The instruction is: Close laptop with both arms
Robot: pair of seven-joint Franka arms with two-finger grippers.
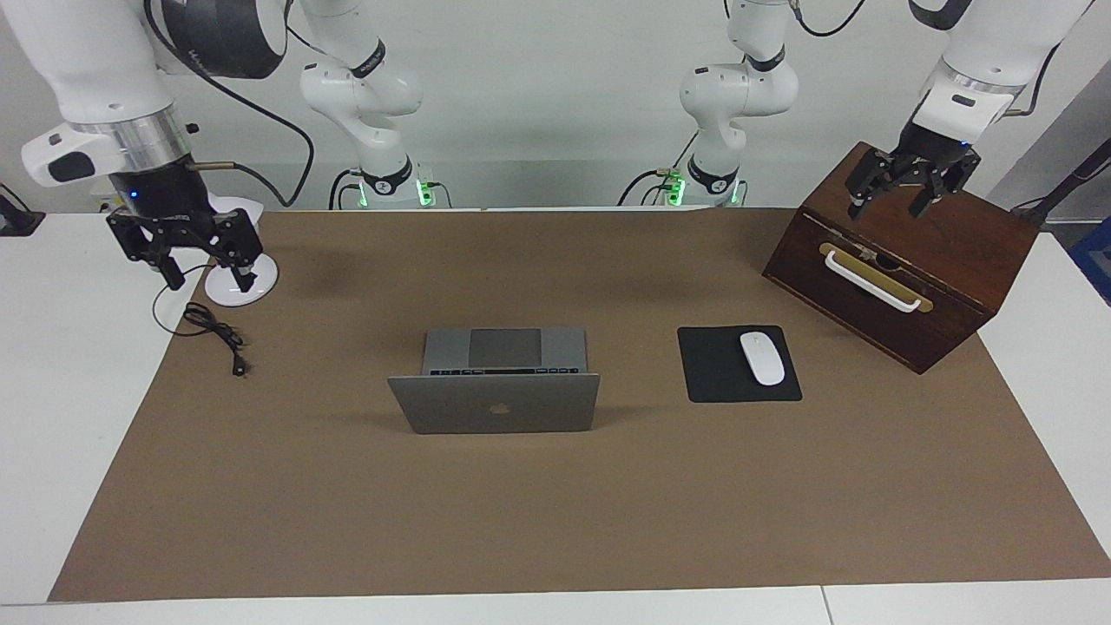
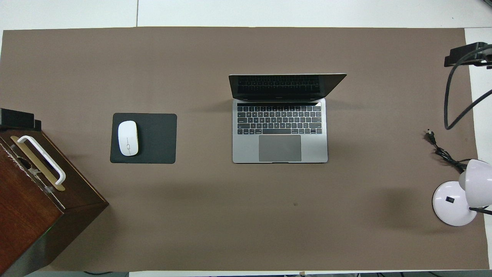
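Note:
The silver-grey laptop [image 1: 495, 404] stands open in the middle of the brown mat, its lid with the apple logo upright and its screen toward the robots. The overhead view shows its dark keyboard and grey trackpad [image 2: 280, 130]. My left gripper [image 1: 898, 207] hangs open and empty over the wooden box, well away from the laptop. My right gripper [image 1: 208, 279] hangs open and empty high above the table at the right arm's end. Both grippers show at the edges of the overhead view.
A black mouse pad [image 1: 720, 369] with a white mouse [image 1: 762, 358] lies beside the laptop toward the left arm's end. A dark wooden box [image 1: 903, 304] with a white handle stands at that end. A white desk lamp [image 2: 453, 204] and its black cable [image 1: 217, 334] are at the right arm's end.

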